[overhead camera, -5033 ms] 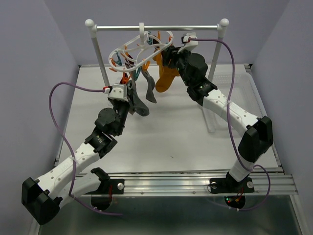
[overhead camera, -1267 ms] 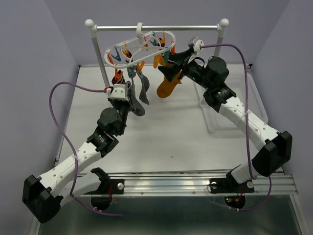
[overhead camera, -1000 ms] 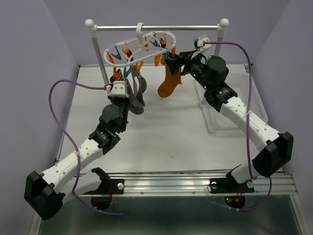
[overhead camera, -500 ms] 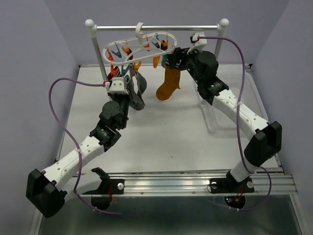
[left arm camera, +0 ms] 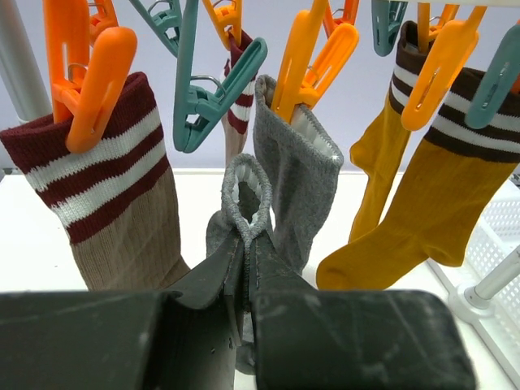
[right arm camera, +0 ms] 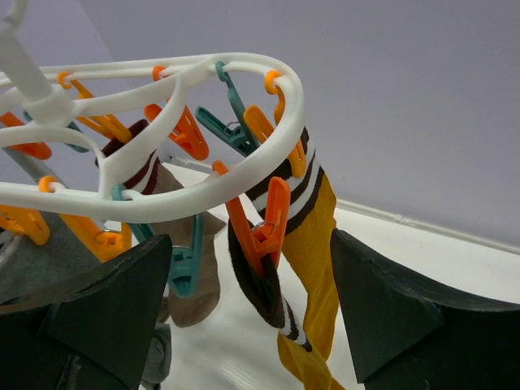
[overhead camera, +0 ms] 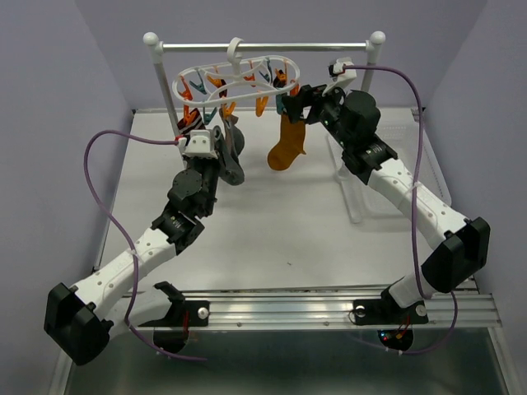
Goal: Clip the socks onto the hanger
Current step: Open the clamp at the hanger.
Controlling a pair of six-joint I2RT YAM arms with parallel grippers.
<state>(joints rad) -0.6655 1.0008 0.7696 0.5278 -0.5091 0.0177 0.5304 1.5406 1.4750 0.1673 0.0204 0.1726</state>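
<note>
The left arm (overhead camera: 140, 255) stretches up and forward from its base, elbow bent. Its end effector (left arm camera: 244, 244) points forward, with its fingers pressed together on a grey sock (left arm camera: 244, 165). The right arm (overhead camera: 403, 189) reaches higher, and its end effector (right arm camera: 252, 244) has its fingers spread wide apart.

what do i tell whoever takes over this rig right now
Left gripper: shut on the cuff of a loose grey sock, held up just under the clips.
Right gripper: open and empty, fingers on either side of the hanger end.
The hanger hangs on the rail.
Done: two tan striped socks, a second grey sock and two mustard socks are clipped.
Left: clip the held grey sock. The teal clip above it looks free.
</note>
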